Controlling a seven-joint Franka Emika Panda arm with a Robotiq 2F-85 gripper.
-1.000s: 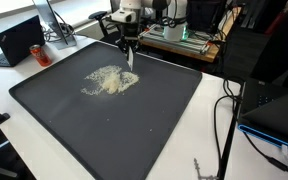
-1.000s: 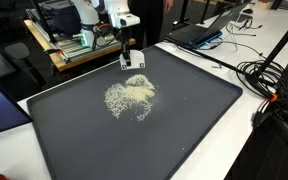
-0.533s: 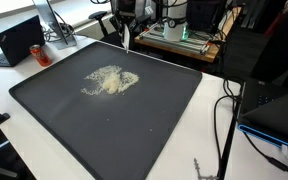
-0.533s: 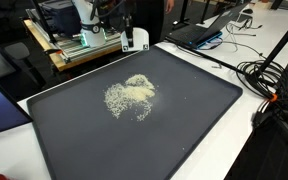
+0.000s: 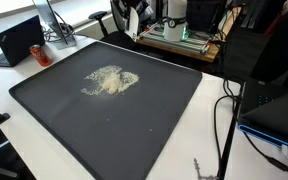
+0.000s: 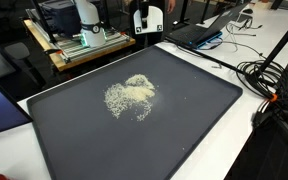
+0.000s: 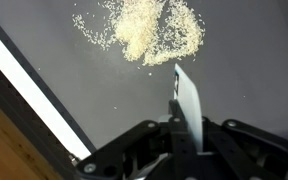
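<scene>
While lying on a white table (image 5: pixel 206 125) beside a laptop (image 5: pixel 19 42) and cables (image 6: pixel 269 85), wide black tray (image 5: pixel 134 130), loose heap of pale grains (image 5: pixel 110 80) near its middle, gripper (image 7: pixel 176 128) high near the far rim, well apart from the heap, jaws pinched tight on a thin white card (image 7: pixel 187 100).

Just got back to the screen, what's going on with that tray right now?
The arm's gripper is shut on a thin white card, held edge-on and pointing down at the dark tray. It hangs raised near one edge of the tray, apart from the pile of pale grains, which lies loosely spread toward the middle. Nothing is touching the grains.
</scene>
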